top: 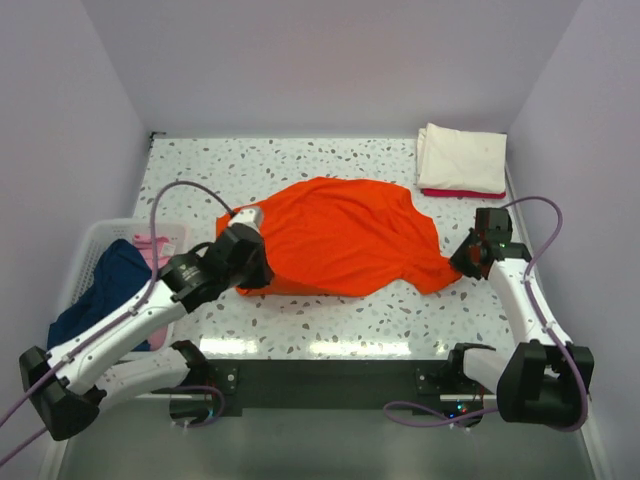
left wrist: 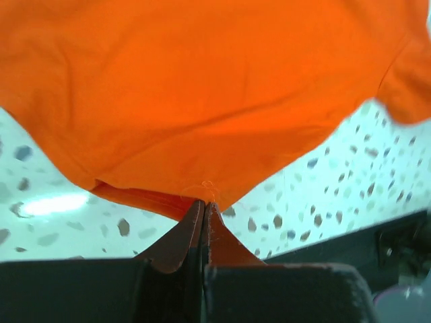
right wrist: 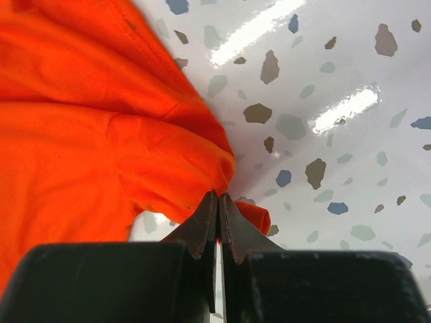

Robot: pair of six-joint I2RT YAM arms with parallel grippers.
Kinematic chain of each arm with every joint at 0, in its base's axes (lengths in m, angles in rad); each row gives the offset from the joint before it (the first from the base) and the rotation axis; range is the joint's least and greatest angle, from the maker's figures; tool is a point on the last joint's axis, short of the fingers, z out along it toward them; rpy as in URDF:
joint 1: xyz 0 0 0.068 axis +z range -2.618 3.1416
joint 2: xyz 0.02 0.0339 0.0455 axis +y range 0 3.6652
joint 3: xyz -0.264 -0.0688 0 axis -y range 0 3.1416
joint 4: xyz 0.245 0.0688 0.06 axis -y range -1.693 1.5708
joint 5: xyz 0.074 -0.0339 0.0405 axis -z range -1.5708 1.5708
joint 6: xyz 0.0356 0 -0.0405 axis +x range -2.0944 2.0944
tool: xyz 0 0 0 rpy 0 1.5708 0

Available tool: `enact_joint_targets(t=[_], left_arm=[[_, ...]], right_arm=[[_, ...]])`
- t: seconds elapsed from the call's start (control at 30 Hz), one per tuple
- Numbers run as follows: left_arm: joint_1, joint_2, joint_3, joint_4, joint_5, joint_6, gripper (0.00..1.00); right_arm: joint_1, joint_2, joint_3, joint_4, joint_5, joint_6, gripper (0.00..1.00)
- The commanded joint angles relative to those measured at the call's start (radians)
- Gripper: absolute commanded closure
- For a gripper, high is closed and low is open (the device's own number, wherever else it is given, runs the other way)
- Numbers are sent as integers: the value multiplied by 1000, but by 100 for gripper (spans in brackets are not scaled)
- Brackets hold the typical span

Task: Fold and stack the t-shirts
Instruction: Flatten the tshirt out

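orange t-shirt (top: pixel 340 235): lay spread and rumpled across the middle of the table, pinched at two points of its near side.
left gripper (top: pixel 258 268): clenched on the orange t-shirt at its near-left hem; jaws pressed together with a fold of cloth caught between them.
right gripper (top: pixel 463 262): clenched on the orange t-shirt at its near-right corner; jaws closed, a nub of cloth poking out past the tips.
table (top: pixel 330 325): showed bare speckled surface in a strip along the near edge between the two arms, in a band on the far side behind the cloth, and over the far-left corner.
cloth edges: stopped short of the table's near edge and well short of the far wall; reached close to the right edge only at the pinched corner.
cream-white t-shirt (top: pixel 462 157): sat folded in the far-right corner, apart from the orange cloth, close to the right wall.
red t-shirt (top: pixel 460 192): lay under the cream-white t-shirt, showing only as a thin strip along the near side.
basket (top: pixel 100 240): stood at the left, just beside the table's left edge and against the left wall, partly covered by the left arm.
navy t-shirt (top: pixel 105 290): lay heaped in the basket toward its near side.
pink t-shirt (top: pixel 155 250): lay in the basket at its far-right part, mostly hidden.
count: five t-shirts, one of each colour; two folded, two in the basket, one spread; one basket; two grippers.
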Motion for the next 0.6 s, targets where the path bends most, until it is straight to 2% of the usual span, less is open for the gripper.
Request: enact_joint_targets(t=[0.0,0.1,0.23,0.33,0.4,0.43,0.5,0.57], left_arm=[[84,-50,116,-87,-104,93,100],[127,-32,229,-103,-181,136,100],[238,1,387,6,-244,219,100],[341,30,485,102,-214,240,100],[387,48,547,140,-201,253,100],[392,54,615,142,-213,257,100],[395,67,718,139,-233,269,100],[395,55,766,137,-243,277,100]], right_arm=[[-6,-28,101,-9,-62,3,100],[-6,-26,176,22,-119,34,100],[-8,21,313,111,-263,97,100],[-8,114,574,106,-329,117,100],[-6,157,688,82,-368,115,100],[-6,188,804,60,-371,115,100],[-6,200,909,8,-376,109,100],[-6,205,1052,-50,-354,80,100]])
